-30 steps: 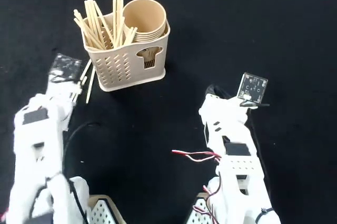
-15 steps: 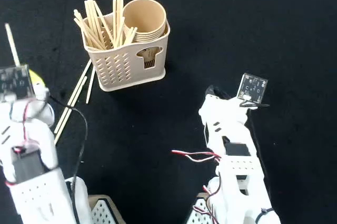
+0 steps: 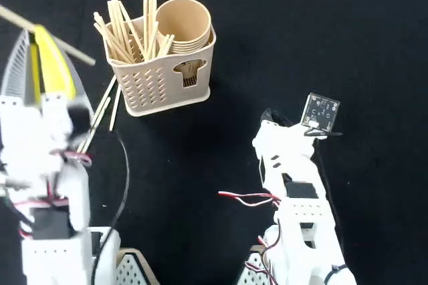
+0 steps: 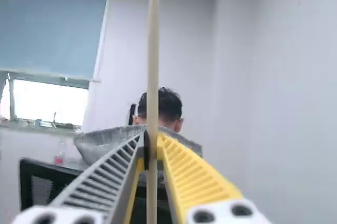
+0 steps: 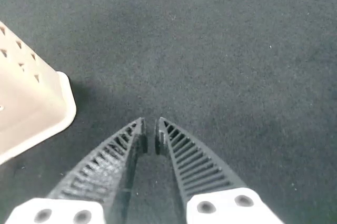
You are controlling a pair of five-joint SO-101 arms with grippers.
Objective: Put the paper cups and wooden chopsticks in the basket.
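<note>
A beige slotted basket (image 3: 160, 81) stands at the back of the black table. It holds a stack of paper cups (image 3: 184, 21) and several wooden chopsticks (image 3: 127, 27). My left gripper (image 3: 32, 31) is raised high left of the basket, shut on one chopstick (image 3: 70, 52) that slants across its jaws. In the left wrist view that chopstick (image 4: 152, 66) runs straight up between the grey and yellow fingers of the left gripper (image 4: 150, 139). My right gripper (image 3: 269, 116) rests low over the table right of the basket, and the right gripper (image 5: 150, 128) is shut on nothing.
Loose chopsticks (image 3: 109, 92) lie on the table just left of the basket, partly under the left arm. A corner of the basket (image 5: 29, 103) shows in the right wrist view. Red and white wires (image 3: 244, 198) hang beside the right arm.
The left arm has lifted from the loose chopsticks by the basket and risen with one chopstick in its gripper, which now slants toward the basket. The right arm has stayed still.
</note>
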